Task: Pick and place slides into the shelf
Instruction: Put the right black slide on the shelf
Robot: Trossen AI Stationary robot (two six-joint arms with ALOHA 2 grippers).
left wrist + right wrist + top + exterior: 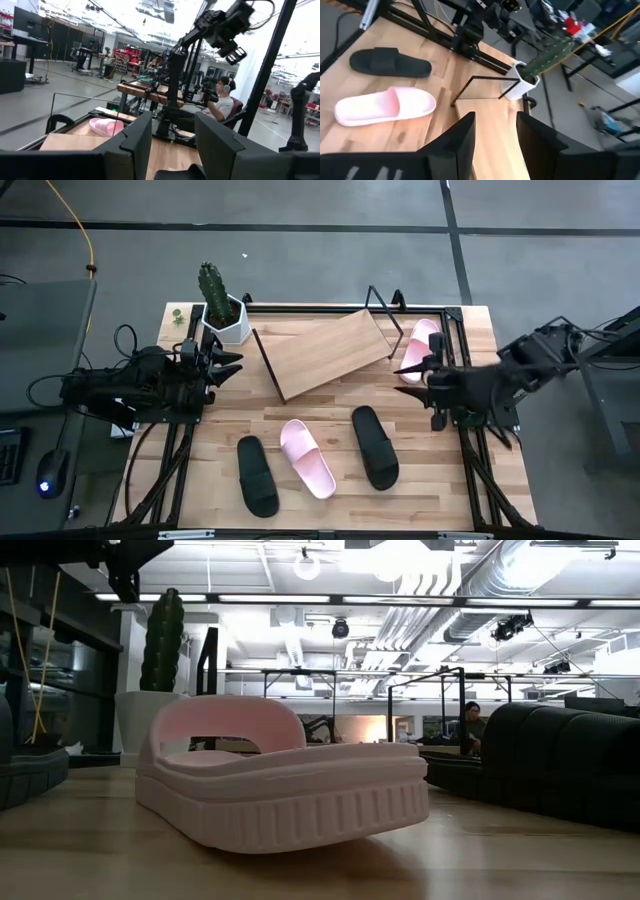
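A: Which step is in hand?

B: None of the pick steps has begun, by the look of it. The shelf [328, 352] near the table's [470, 340] far edge is bare. Three slides [306, 457] lie along the near edge; a fourth, pink slide [420, 343] lies at the far right corner beside the shelf.

A: State of the end effectors?

B: The left end effector [229, 366] waits at the left edge, fingers parted, empty. The right end effector [410, 377] hangs at the right edge near the fourth slide, fingers parted, empty.

A: Next move?

B: Probably the right arm lowers over a slide's strap, closes on it, then carries it to the board.
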